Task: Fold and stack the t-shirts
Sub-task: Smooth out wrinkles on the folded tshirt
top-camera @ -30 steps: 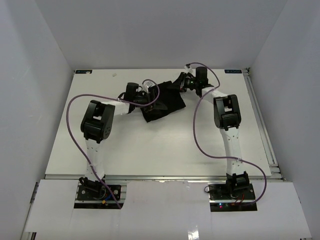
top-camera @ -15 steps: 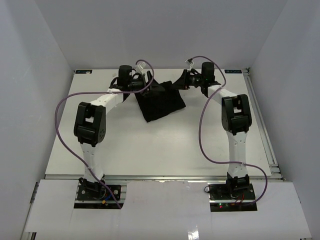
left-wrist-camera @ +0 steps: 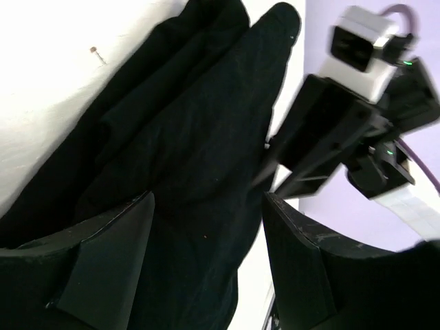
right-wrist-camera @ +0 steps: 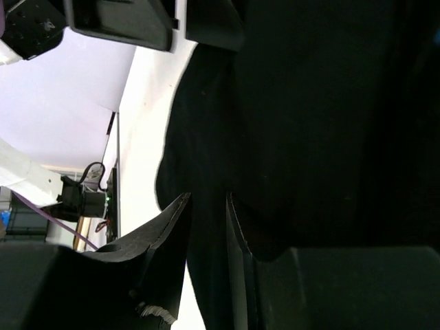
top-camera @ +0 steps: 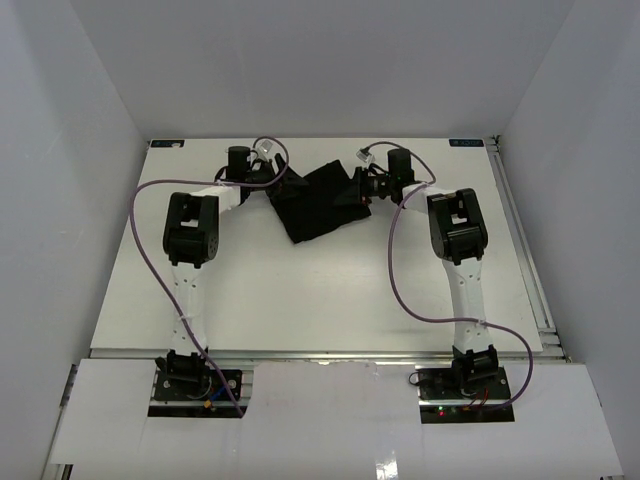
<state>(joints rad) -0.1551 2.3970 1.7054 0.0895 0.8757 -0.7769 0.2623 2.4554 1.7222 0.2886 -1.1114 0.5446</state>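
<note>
One black t-shirt lies bunched in a rough fold at the far middle of the white table. My left gripper sits at its far left corner, my right gripper at its far right corner, facing each other. In the left wrist view the jaws stand wide apart and open, with the black t-shirt lying under the gap. In the right wrist view the jaws are part open over the t-shirt. No logo or neck tag shows.
White walls close in the table on three sides. A metal rail runs along the right edge. Purple cables loop out from both arms. The right arm's gripper shows close by in the left wrist view.
My left gripper has drawn back from over the shirt to its far left corner. The right gripper has shifted nearer, and the shirt's far edge has come down with it.
</note>
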